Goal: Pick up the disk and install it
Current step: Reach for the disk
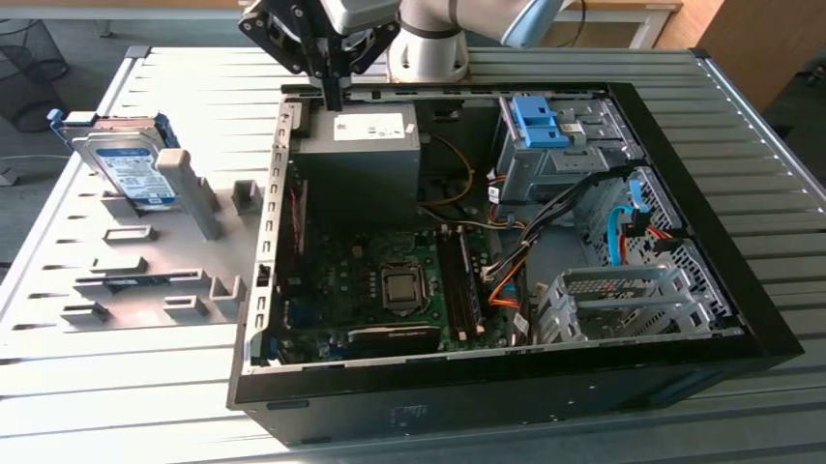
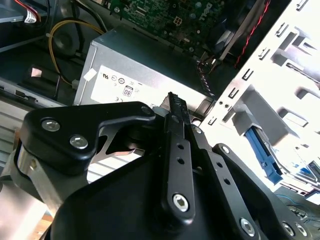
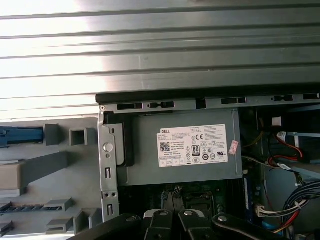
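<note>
Slatted table [image 1: 761,174] | gripper [image 1: 333,95] hanging closed, empty, over power supply [image 1: 374,145] | disk [image 1: 130,166] standing well apart in rack [image 1: 168,280] | judging: grasp is wanting an opened gripper, squared to its blue rails.

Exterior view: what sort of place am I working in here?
Probably a computer assembly or repair bench: an open desktop computer case lies on a ribbed metal table, with the disk standing in a grey parts rack beside it.

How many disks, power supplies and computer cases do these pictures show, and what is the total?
Disk: 1
Power supply: 1
Computer case: 1
Total: 3
</note>
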